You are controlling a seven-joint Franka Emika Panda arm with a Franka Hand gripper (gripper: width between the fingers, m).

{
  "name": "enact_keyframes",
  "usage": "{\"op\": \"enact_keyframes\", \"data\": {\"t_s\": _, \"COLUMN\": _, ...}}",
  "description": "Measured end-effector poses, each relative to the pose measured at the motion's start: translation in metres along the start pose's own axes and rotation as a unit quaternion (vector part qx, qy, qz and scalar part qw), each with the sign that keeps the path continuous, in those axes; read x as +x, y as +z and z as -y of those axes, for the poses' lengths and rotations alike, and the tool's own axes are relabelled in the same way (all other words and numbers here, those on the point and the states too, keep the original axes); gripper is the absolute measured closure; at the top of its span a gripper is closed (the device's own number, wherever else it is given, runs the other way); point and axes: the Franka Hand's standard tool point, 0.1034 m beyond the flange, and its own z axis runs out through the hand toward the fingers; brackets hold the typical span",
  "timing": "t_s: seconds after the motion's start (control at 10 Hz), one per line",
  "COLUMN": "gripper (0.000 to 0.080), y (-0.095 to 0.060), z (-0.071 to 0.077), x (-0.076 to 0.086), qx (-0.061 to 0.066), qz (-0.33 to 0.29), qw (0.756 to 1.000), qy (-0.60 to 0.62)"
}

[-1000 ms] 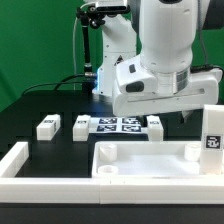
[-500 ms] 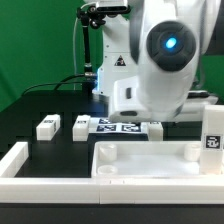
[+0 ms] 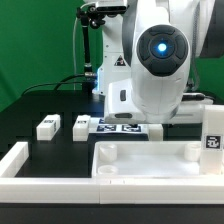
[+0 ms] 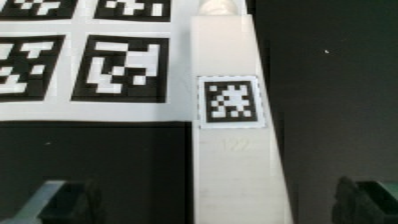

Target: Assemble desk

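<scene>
The white desk top (image 3: 150,160), a wide tray with a raised rim, lies at the front of the exterior view. Two small white legs (image 3: 46,127) (image 3: 81,127) with tags lie on the black table at the left, and one leg (image 3: 213,131) stands upright at the right. A fourth leg (image 4: 228,120) lies beside the marker board (image 4: 80,60); it also shows in the exterior view (image 3: 155,128). My gripper (image 4: 205,205) is open, with one dark finger (image 4: 45,205) on each side of this leg and not touching it. The arm hides the gripper in the exterior view.
White border rails (image 3: 20,162) run along the front and left of the table. The arm's large body (image 3: 155,70) hangs over the marker board (image 3: 118,127). A camera stand (image 3: 100,40) rises at the back.
The arm has turned its wrist and come down over the leg beside the marker board. The parts on the table have not moved.
</scene>
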Motion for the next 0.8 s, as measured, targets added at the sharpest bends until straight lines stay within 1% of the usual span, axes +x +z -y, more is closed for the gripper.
{"op": "enact_keyframes", "data": {"t_s": 0.1, "gripper": 0.0150, "y": 0.005, "z": 0.005, "x": 0.001, "qx": 0.008, "qz": 0.005, "qw": 1.000, "qy": 0.001}}
{"op": "enact_keyframes", "data": {"t_s": 0.2, "gripper": 0.0150, "y": 0.012, "z": 0.007, "x": 0.002, "qx": 0.012, "qz": 0.012, "qw": 1.000, "qy": 0.001}}
{"op": "enact_keyframes", "data": {"t_s": 0.4, "gripper": 0.0150, "y": 0.021, "z": 0.008, "x": 0.005, "qx": 0.011, "qz": 0.019, "qw": 1.000, "qy": 0.004}}
{"op": "enact_keyframes", "data": {"t_s": 0.6, "gripper": 0.0150, "y": 0.023, "z": 0.009, "x": 0.005, "qx": 0.011, "qz": 0.020, "qw": 1.000, "qy": 0.004}}
{"op": "enact_keyframes", "data": {"t_s": 0.7, "gripper": 0.0271, "y": 0.023, "z": 0.009, "x": 0.005, "qx": 0.011, "qz": 0.020, "qw": 1.000, "qy": 0.004}}
{"op": "enact_keyframes", "data": {"t_s": 0.8, "gripper": 0.0271, "y": 0.023, "z": 0.009, "x": 0.005, "qx": 0.011, "qz": 0.020, "qw": 1.000, "qy": 0.004}}
